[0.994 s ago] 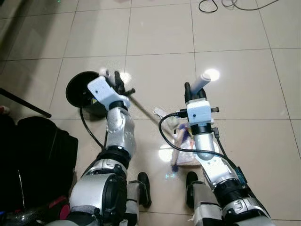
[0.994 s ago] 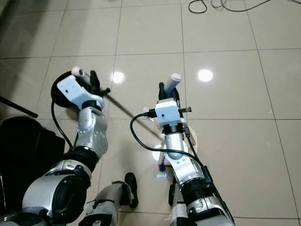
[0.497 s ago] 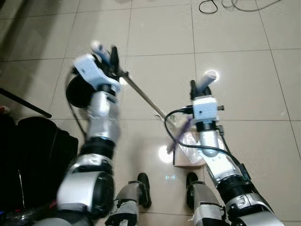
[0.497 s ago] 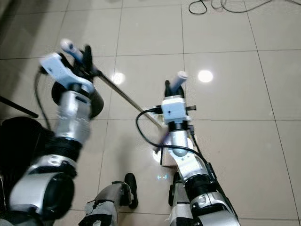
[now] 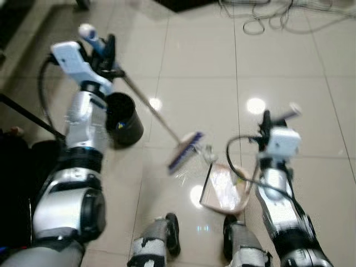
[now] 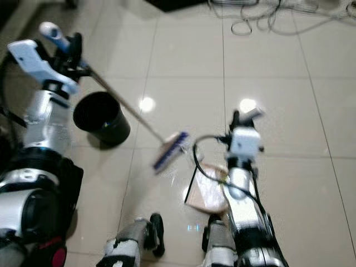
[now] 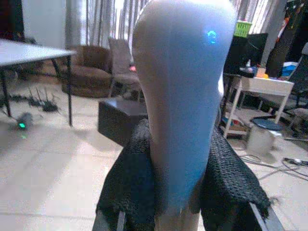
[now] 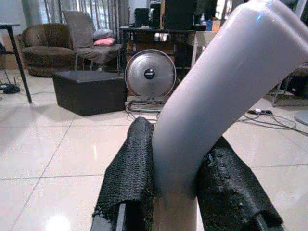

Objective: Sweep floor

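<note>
Left gripper (image 5: 105, 53): clamped on the broom handle (image 7: 180, 96), raised high.
Broom (image 5: 186, 151): head lifted off the tiles — between bin (image 5: 123, 119) and dustpan (image 5: 225, 186).
Right gripper (image 5: 266, 119): closed round the dustpan handle (image 8: 216, 91) — pan resting on the floor.

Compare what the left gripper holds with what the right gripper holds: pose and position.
The left gripper is raised high and shut on the broom handle, which slants down to the broom head, apparently lifted above the tiles. The right gripper sits lower, shut on the dustpan handle, with the dustpan down at the floor by the robot's feet, holding pale litter. Both handles are pale and clamped between black fingers.
</note>
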